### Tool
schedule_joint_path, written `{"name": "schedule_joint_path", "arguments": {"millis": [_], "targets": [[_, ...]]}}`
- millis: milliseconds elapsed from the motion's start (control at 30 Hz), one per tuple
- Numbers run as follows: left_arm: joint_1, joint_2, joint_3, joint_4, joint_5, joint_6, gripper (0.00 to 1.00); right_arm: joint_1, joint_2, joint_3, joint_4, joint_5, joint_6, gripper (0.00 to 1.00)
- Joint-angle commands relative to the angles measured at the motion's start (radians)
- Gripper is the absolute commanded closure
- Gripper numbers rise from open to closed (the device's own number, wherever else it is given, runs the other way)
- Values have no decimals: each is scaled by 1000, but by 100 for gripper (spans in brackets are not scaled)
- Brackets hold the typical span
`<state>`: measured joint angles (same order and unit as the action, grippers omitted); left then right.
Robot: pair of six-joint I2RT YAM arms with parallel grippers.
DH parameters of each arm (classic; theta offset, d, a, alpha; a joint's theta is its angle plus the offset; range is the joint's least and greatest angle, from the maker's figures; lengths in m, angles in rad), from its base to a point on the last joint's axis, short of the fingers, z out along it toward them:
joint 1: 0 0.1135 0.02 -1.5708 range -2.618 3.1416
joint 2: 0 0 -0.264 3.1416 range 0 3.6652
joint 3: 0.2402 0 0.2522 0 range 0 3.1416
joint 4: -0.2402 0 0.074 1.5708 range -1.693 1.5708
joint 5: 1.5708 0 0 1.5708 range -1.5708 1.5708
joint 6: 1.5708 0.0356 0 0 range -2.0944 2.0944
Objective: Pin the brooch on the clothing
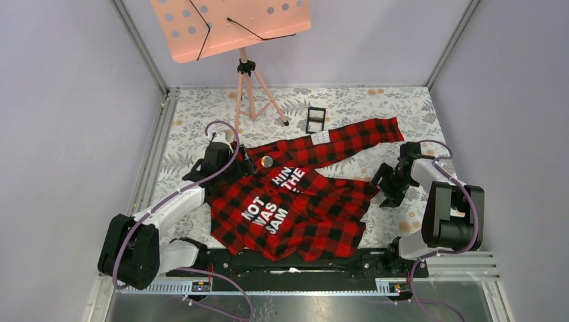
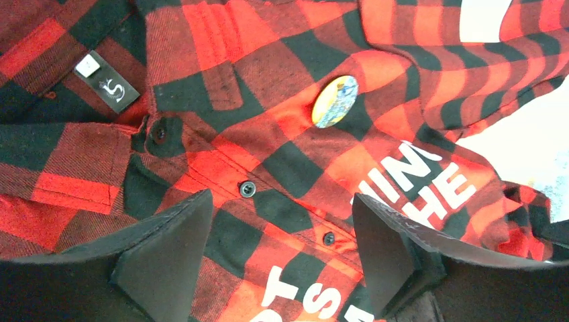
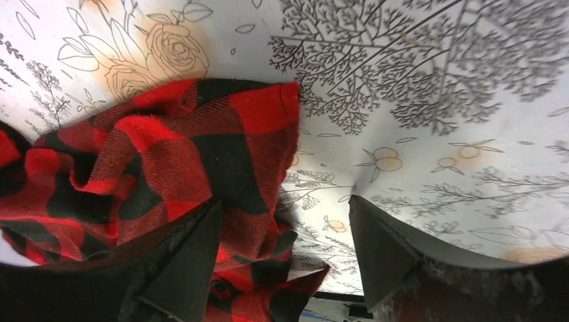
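While my left pincer (image 2: pixel 280 221) and right pincer (image 3: pixel 285 215) gape empty, the brooch (image 2: pixel 335 101) rests on the floppy shirt (image 2: pixel 268 134). I'd pinch its rigid rim.

- Top view: bright, even light — soft shadows, sharp.
- Left wrist: counter (image 2: pixel 530 141) blown white at right edge.
- Right wrist: edges bend slightly.

Plain lavender walls (image 1: pixel 67 100) stand on the left, right and far sides. The tablecloth (image 1: pixel 376 100) is white, printed with grey leaves and pale orange flowers. At the far side stands a pink music stand (image 1: pixel 231 23) on a tripod, with a small black frame (image 1: pixel 316 109) near its right.
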<state>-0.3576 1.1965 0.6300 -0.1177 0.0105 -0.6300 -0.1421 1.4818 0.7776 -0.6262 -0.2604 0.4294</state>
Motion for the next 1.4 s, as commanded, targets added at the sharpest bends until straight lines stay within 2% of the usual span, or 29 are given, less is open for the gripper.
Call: {"name": "schedule_joint_path", "arguments": {"millis": [0,33,67,133,167,200,233,367,667,800,833,967,1033,1100,1200,1267,1367], "targets": [[6,40,-41,100,-7,-28,18,7,15,-28,116,-123,32,31],[9,59,-46,137,-2,-31,17,7,29,-23,126,-149,28,42],[16,85,-40,158,8,-37,17,6,37,-12,124,-159,23,60],[34,148,-25,181,23,-45,17,6,10,10,107,-147,17,81],[46,173,-20,188,27,-52,18,6,-19,23,90,-122,15,86],[57,192,-15,191,29,-58,18,6,-58,39,64,-91,9,97],[66,211,-13,195,29,-63,18,6,-101,61,31,-48,0,100],[103,254,-23,207,33,-74,18,6,-280,132,-83,169,-13,100],[116,246,-21,183,30,-75,18,6,-538,98,-238,368,15,100],[117,226,-23,172,32,-66,18,6,-614,38,-206,453,11,100],[117,217,-21,170,35,-64,18,6,-608,30,-192,458,11,97],[116,158,-1,124,41,-48,18,5,-473,47,-160,414,7,42],[115,112,19,77,31,-36,18,6,-399,76,-176,347,2,28],[111,61,34,34,24,-24,17,8,-374,64,-146,286,13,26],[98,14,69,-7,19,-6,17,44,-420,21,-43,173,14,23],[88,16,97,-6,36,-2,17,124,-449,15,5,172,14,20],[65,87,154,3,51,-1,19,278,-417,38,70,142,14,21]]}}
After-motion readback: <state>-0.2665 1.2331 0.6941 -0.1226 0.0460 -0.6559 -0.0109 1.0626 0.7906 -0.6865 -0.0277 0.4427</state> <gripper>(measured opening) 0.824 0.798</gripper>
